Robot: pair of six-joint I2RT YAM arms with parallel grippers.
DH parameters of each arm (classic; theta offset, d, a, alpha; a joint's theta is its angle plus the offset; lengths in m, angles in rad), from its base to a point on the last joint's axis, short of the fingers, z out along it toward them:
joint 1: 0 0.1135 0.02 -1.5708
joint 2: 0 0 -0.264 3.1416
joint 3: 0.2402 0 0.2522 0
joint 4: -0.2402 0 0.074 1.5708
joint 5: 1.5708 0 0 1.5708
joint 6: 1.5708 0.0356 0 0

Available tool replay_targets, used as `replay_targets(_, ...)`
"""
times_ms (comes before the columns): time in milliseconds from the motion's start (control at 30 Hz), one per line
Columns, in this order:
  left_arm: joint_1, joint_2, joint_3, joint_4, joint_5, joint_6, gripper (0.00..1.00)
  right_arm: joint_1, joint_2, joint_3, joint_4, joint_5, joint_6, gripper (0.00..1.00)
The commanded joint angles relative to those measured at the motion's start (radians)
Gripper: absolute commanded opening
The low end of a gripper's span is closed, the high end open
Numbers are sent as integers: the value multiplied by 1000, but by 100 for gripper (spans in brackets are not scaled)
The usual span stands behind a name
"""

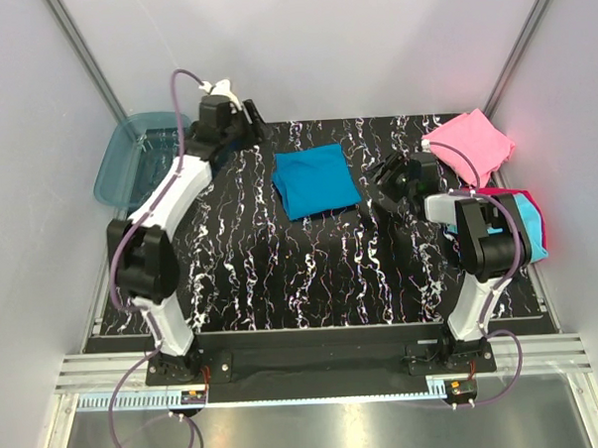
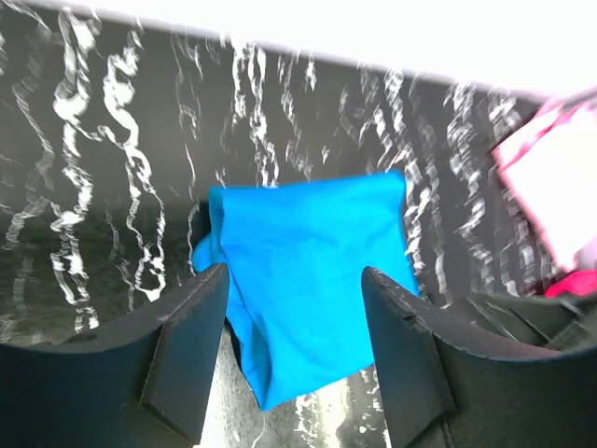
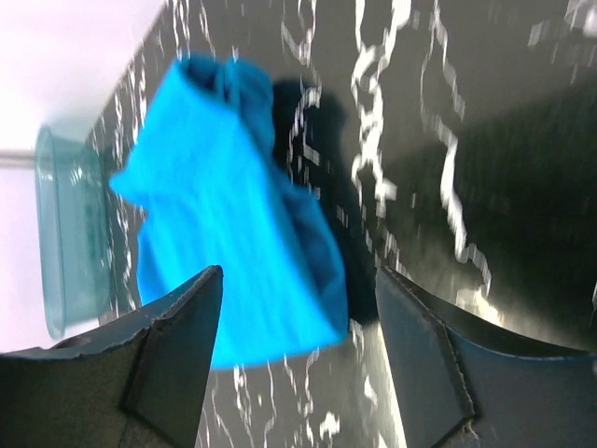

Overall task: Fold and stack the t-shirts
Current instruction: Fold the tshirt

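Roughly between left pincer (image 2: 294, 273), right pincer (image 3: 298, 273), teal-blue t-shirt (image 1: 315, 180), untouched

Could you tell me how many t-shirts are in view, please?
4: blue t-shirt mid-table, pink t-shirt far right, magenta-red t-shirt and cyan t-shirt stacked beside the right arm, which may hide more.

Top camera looks down from six o'clock; left wrist camera looks in from seven, right from three, both close, sharing the folded teal-blue cloth t-shirt (image 1: 316, 181).
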Motion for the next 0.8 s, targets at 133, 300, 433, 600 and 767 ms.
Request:
replay_targets(133,22,-62,-296,104,32,-50,63,-62,128,132,-5,-80,-7,74)
replay_targets(300,22,-25,-387,220,91,-113,62,-70,212,155,55,-141,19,75)
replay_targets(433,22,15,-445,309,150,-166,62,-70,301,193,79,-213,43,75)
replay_targets(600,35,67,-482,444,218,-226,62,-70,347,234,102,-275,66,75)
replay_targets(767,37,156,-484,546,284,-294,61,-66,393,291,92,-329,92,75)
